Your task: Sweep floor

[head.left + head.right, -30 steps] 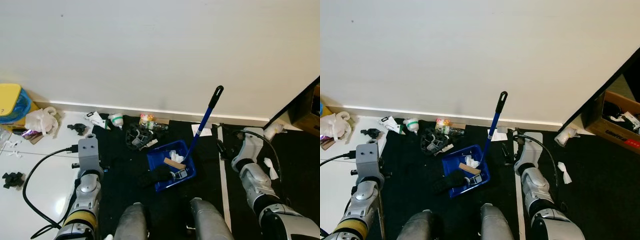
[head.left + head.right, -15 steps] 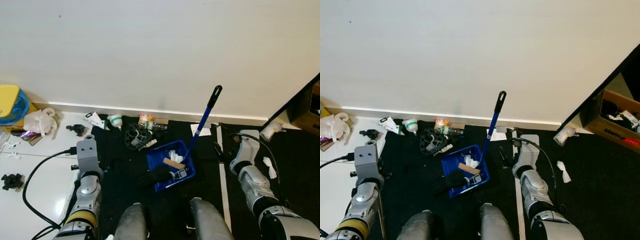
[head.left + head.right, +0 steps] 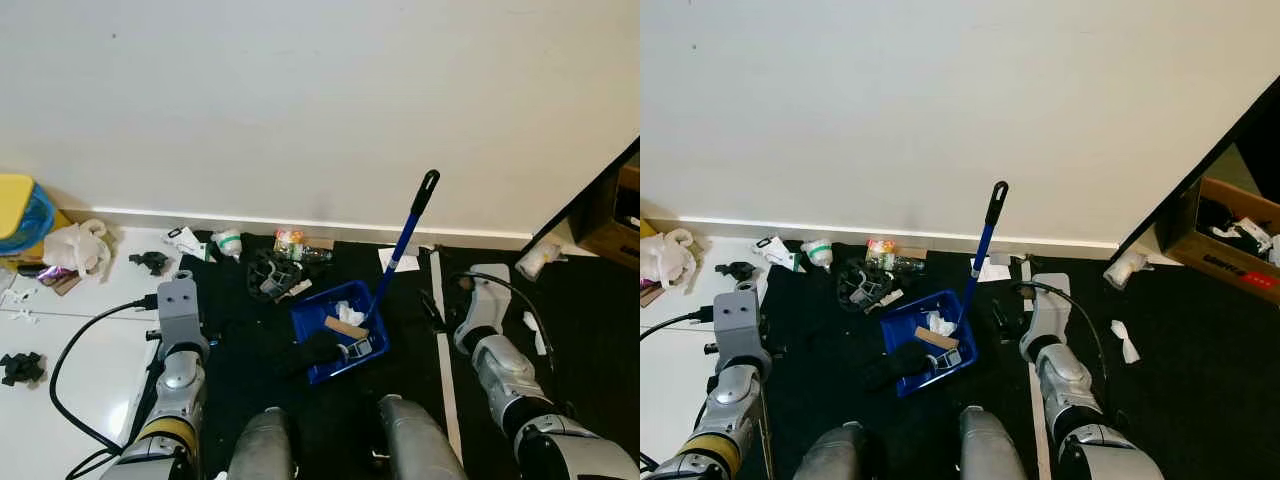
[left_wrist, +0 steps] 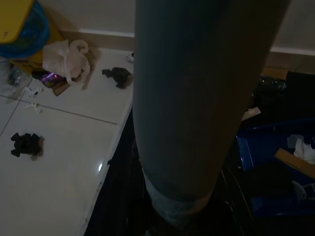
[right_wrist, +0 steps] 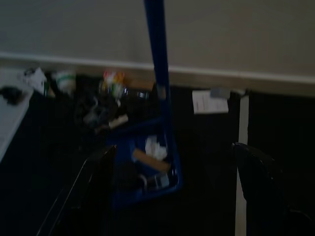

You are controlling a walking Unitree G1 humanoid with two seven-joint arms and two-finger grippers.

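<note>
The right tool (image 5: 172, 196) stands wide open and holds nothing, its two black fingers (image 5: 96, 182) spread to either side of the wrist view with the blue handle (image 5: 160, 69) rising straight ahead between them. From this tool, which sits low on the black mat (image 3: 240, 340), the blue dustpan (image 3: 338, 338) lies at about 8 to 9 o'clock in the head views, close by. The handle leans from the pan up toward 1 o'clock, its black grip (image 3: 427, 187) tipped toward the right arm, so I judge the right arm much the nearer for taking it. In the pan lie white scraps, a tan block and a dark brush head. The left tool (image 3: 182, 300) hovers at the mat's edge beside the white floor tiles (image 3: 70, 350), farther off; whether its fingers are apart I cannot tell. Since half a second ago the right arm has drawn slightly nearer the pan, while the camera has shifted a little; dustpan and litter (image 3: 275, 262) along the wall lie as they did.
</note>
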